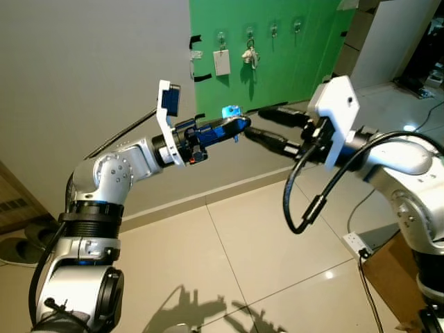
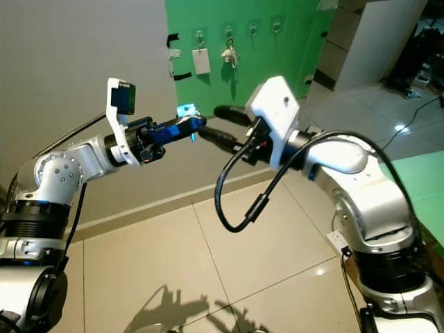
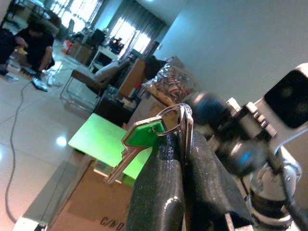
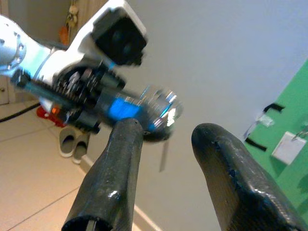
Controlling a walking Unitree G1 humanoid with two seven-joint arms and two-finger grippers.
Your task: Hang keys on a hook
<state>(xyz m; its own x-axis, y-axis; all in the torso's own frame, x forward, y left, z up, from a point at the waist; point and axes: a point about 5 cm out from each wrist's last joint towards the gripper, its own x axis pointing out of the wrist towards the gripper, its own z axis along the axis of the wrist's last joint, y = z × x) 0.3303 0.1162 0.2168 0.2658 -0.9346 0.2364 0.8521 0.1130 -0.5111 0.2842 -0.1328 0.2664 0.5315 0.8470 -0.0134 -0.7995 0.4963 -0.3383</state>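
My left gripper point(image 1: 240, 125) is raised in front of me and shut on a key ring point(image 3: 174, 118). A silver key with a green head point(image 3: 143, 135) dangles from the ring; in the eye views the key head point(image 1: 230, 111) looks cyan. My right gripper point(image 1: 254, 125) is open and faces the left one tip to tip, with its fingers point(image 4: 120, 163) spread just short of the keys. On the green wall panel point(image 1: 298, 62) behind is a row of clear hooks point(image 1: 273, 29). One carries a white card point(image 1: 221, 62), another a bunch of keys point(image 1: 250, 57).
A grey wall with a skirting board runs along the tiled floor point(image 1: 229, 263). A cardboard box point(image 1: 392, 277) and a power strip point(image 1: 355, 243) lie at the lower right. Slippers point(image 1: 17, 243) sit at the far left. A person point(image 3: 29, 43) sits on the floor far off.
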